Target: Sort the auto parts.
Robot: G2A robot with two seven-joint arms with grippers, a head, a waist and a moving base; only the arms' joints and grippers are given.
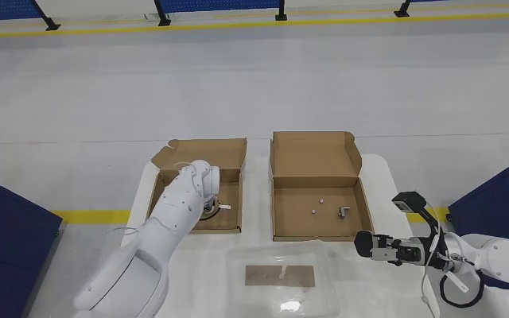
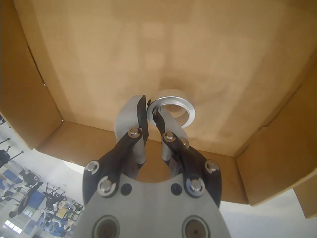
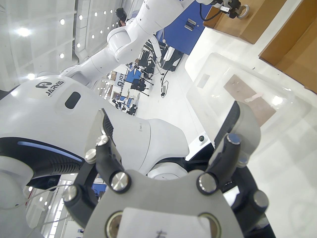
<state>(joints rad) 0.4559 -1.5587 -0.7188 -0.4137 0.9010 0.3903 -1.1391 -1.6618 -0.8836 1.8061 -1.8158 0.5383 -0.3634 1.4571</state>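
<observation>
**Q:** State of the left gripper [image 2: 150,111]?

**A:** Clamped on the metal ring [image 2: 178,100]. One finger passes through the ring's opening, the other presses its outer face, so the ring wall is pinched between the pads. The ring sits level at the fingertips.

**Q:** Location of the ring, referenced to the left box [image 2: 158,38]?

**A:** Inside the left box, over its floor and nearer the box's front wall than its hinged flap. A shadow lies on the cardboard beneath the ring. Contact with the floor cannot be confirmed. In the top view the left arm descends into the left box [image 1: 227,187] and hides most of the ring.

**Q:** State of the right gripper [image 3: 171,111]?

**A:** Fingers spread wide apart, nothing between them. In the top view the right gripper [image 1: 363,242] is well apart from the left box, high over the table [image 1: 382,175] at its right-hand edge.

**Q:** Other items?

**A:** The right box [image 1: 294,207] stands just beside the left box, lid open. It holds a small metal bracket [image 1: 343,211] and two small round pieces [image 1: 317,200]. A clear plastic tray [image 1: 278,258] sits near the left box, on the robot's side of it.
</observation>
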